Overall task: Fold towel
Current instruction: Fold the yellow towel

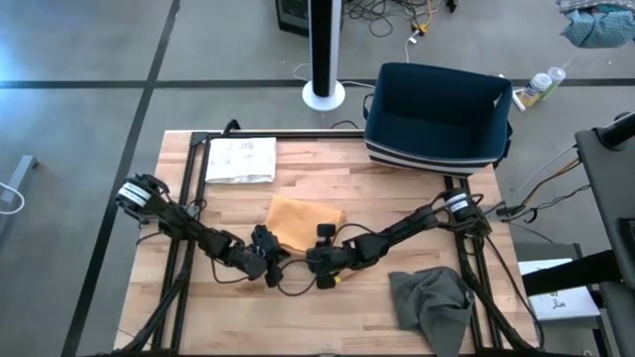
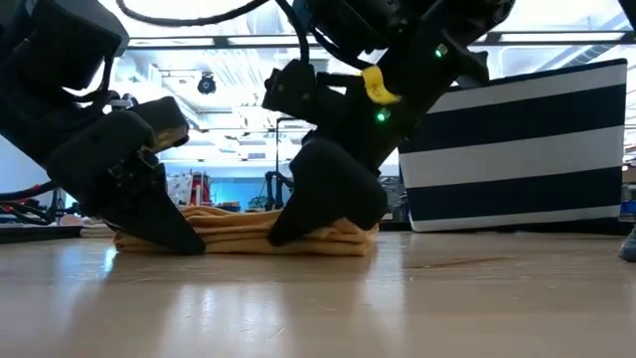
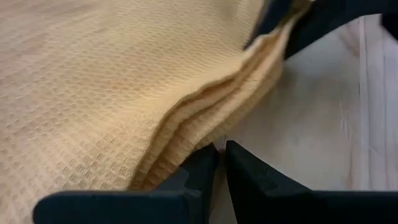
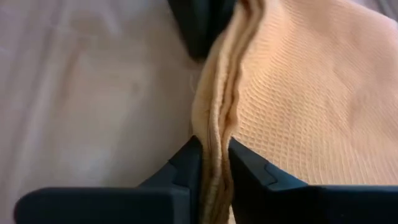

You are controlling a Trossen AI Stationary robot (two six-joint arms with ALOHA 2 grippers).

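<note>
Right gripper [image 4: 214,163] pinched on folded orange towel [image 4: 298,93] edge.

Orange waffle-weave towel [image 1: 303,220], grey cloth [image 1: 432,302], navy white-striped basket [image 1: 437,117].

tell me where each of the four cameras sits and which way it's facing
High: overhead, looking down at a slant on the table; both arms show.
Low: table height, looking level at the orange towel; both grippers show, and the striped bin.
Left wrist: on the left arm, looking past the left gripper, shut at the towel's edge.
Right wrist: on the right arm; right gripper pinches the folded edge.
Shared: every view shows the orange towel.
</note>
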